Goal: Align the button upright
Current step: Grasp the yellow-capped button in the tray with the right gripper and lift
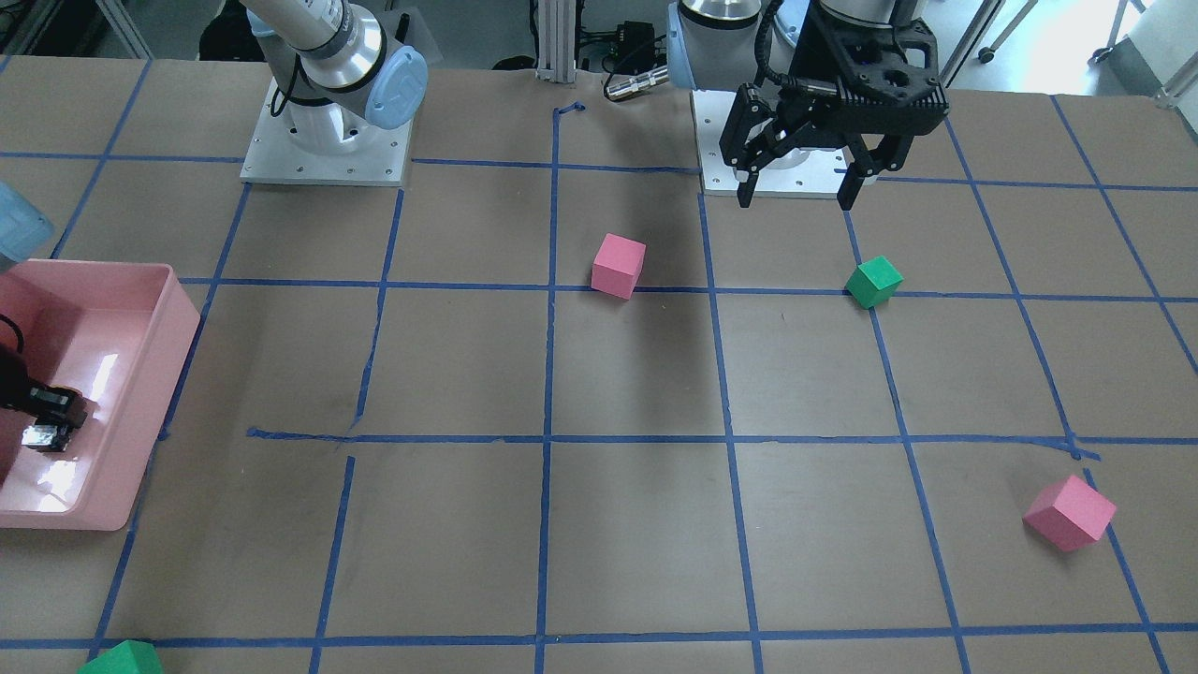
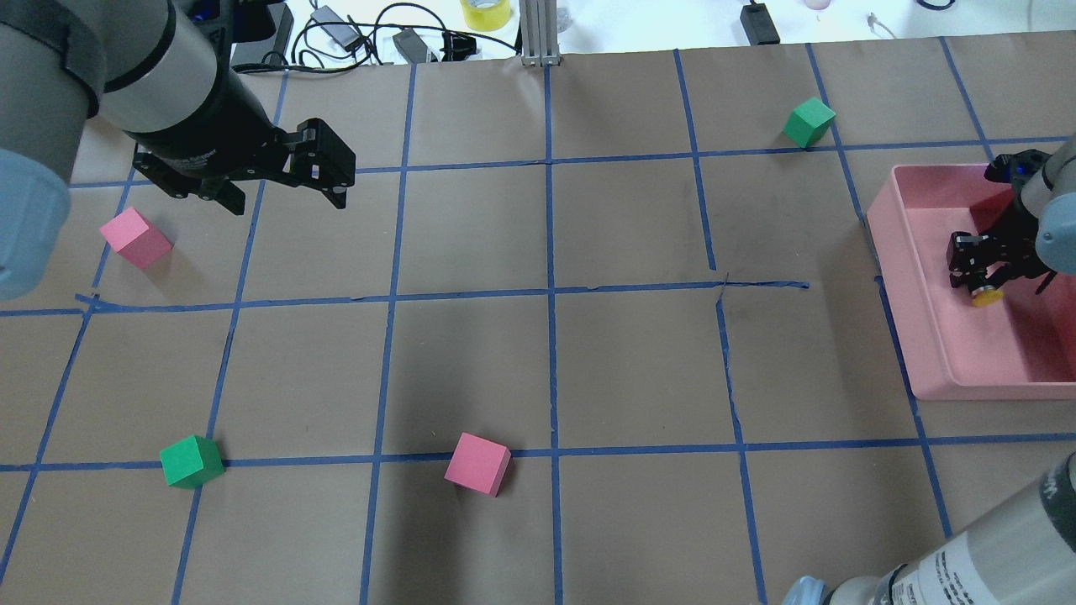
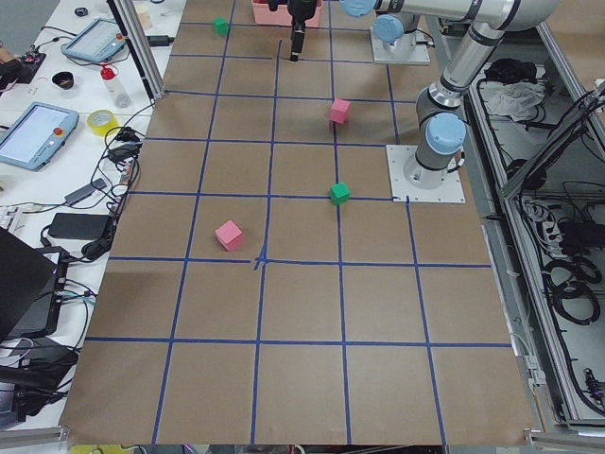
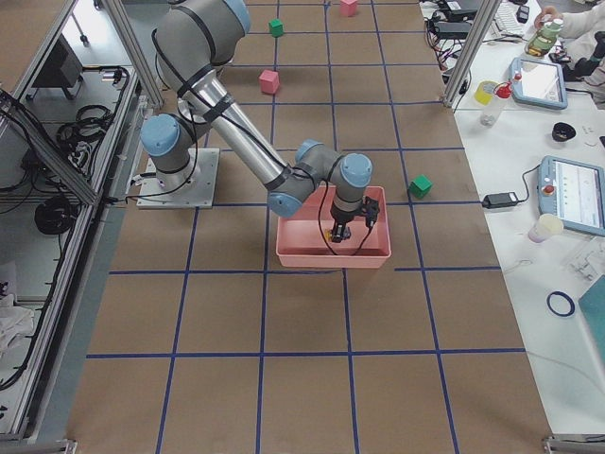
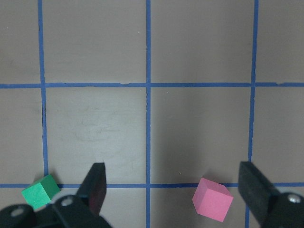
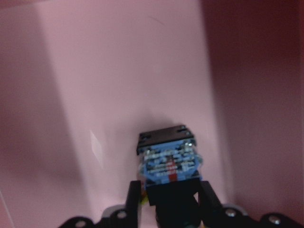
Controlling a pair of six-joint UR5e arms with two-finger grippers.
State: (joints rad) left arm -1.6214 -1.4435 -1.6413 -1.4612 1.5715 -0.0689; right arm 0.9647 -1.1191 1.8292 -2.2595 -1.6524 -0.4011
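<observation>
Button (image 6: 168, 166) is in the tray (image 2: 983, 361), the right fingers closing across its body, likely so the wrist can rotate it cap-up. Left fingers (image 5: 96, 183) hang spread and empty over the tabletop (image 2: 630, 361), clear of the tray. No writing is legible; base markings blur.

Walls of the pink tray (image 2: 992, 388) ringed the right gripper (image 2: 982, 281) closing on the button (image 2: 986, 296); only upward was free. Bare table (image 1: 636, 374) lay beneath the spread left gripper (image 1: 797, 198), with a pink cube (image 1: 618, 265) and a green cube (image 1: 873, 281) ahead, one to either side.
</observation>
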